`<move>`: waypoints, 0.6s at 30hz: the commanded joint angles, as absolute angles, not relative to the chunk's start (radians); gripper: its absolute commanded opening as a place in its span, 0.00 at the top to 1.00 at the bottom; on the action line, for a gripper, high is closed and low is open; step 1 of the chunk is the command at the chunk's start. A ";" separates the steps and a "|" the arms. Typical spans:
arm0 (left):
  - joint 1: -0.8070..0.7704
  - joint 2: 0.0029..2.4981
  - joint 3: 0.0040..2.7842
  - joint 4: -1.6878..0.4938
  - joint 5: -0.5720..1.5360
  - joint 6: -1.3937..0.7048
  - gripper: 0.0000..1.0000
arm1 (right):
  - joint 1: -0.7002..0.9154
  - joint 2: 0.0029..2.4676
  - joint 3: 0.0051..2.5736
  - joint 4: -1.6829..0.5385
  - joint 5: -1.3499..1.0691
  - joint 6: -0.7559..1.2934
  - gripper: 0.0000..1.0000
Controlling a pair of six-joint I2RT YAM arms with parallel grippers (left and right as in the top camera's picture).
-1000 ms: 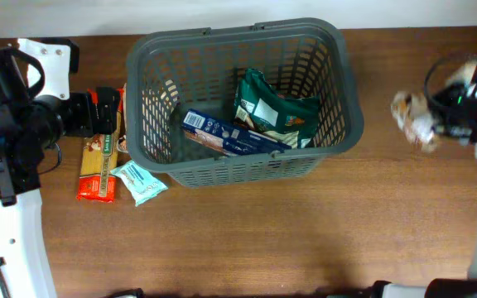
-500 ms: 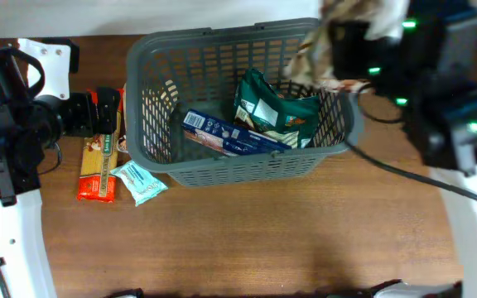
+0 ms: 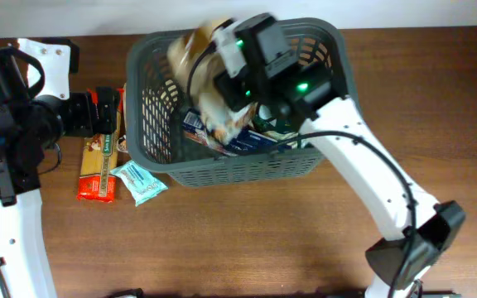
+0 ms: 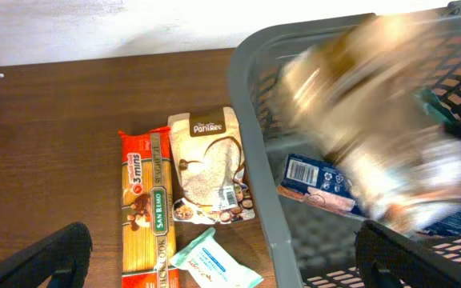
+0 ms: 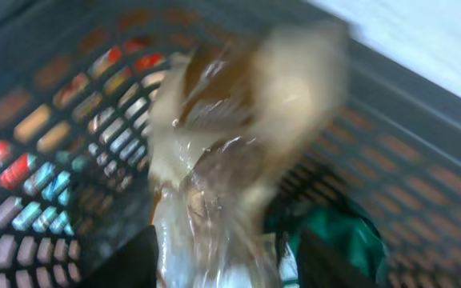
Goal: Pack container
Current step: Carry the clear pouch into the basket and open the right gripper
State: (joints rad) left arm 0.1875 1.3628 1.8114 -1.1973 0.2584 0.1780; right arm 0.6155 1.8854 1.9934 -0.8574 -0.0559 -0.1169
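The container [image 3: 350, 91] is a dark grey slotted basket at the table's far middle; its rim [image 4: 250, 144] and wall [image 5: 70, 104] also fill the wrist views. My right gripper [image 3: 220, 79] hangs over the basket's inside. A clear, crinkly food bag [image 3: 209, 95] is blurred between its fingers. In the right wrist view [image 5: 229, 260] the jaws stand parted, with a gap beside the bag [image 5: 214, 160]. My left gripper [image 3: 110, 112] is wide open and empty over packets left of the basket [image 4: 226, 264].
Inside the basket lie a blue box [image 4: 318, 180] and a green pouch [image 5: 338, 232]. On the table to its left are an orange pasta pack [image 3: 98, 161], a beige pouch [image 4: 208, 168] and a teal wipes packet [image 3: 139, 182].
My right arm has swung from the table's right side to over the basket, carrying the clear bag, and its jaws have widened. The left arm has not moved.
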 commanded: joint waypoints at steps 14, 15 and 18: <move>0.192 1.352 1.826 -1.198 0.273 0.170 0.01 | 0.615 1.963 2.003 -0.842 -0.054 -0.402 0.46; 0.192 1.352 1.826 -1.198 0.273 0.170 0.01 | 0.615 1.959 2.009 -0.841 -0.033 -0.361 0.46; 0.192 1.352 1.826 -1.198 0.273 0.170 0.01 | 0.611 1.930 2.056 -0.853 0.048 -0.234 0.46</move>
